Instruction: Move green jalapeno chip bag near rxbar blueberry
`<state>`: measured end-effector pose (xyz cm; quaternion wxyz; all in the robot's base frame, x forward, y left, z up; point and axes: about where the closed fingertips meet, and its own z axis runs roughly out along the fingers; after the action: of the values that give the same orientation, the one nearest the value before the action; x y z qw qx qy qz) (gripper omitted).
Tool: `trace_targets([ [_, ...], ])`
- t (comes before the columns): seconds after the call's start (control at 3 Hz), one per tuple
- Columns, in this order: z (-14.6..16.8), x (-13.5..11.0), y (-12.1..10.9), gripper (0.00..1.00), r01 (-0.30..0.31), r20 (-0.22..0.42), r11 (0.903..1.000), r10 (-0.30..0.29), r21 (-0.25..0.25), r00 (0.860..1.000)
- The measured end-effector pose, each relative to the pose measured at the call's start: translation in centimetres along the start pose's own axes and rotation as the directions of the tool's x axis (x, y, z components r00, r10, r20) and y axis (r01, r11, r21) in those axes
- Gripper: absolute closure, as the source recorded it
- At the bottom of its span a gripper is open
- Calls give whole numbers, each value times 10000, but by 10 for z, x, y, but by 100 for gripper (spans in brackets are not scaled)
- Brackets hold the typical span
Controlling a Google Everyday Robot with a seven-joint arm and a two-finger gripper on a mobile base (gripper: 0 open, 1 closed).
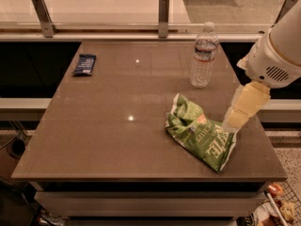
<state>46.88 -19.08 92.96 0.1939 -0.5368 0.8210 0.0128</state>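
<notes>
Clear water bottle (203, 55) upright, far right of table (94, 140).

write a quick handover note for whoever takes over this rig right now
The gripper hangs low at the table's right side, beside the right end of the green jalapeno chip bag; contact unclear.
The bag lies front right on the table, not lifted.
The rxbar blueberry lies at the far left, well apart from the bag.
A water bottle stands upright behind the bag.
Done: gripper at the bag.
Left: grasp the bag, carry it to the bar, set it down.
</notes>
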Motion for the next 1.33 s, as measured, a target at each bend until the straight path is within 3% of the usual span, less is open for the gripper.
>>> trace_targets([
  [0.33,33,-11,6,0,-342,15,9987,343,-370,9994],
  [1.0,87,6,30,0,-1056,-367,9878,1021,-1147,9941],
  [1.33,109,0,44,18,-680,-294,9853,641,-1570,9975],
])
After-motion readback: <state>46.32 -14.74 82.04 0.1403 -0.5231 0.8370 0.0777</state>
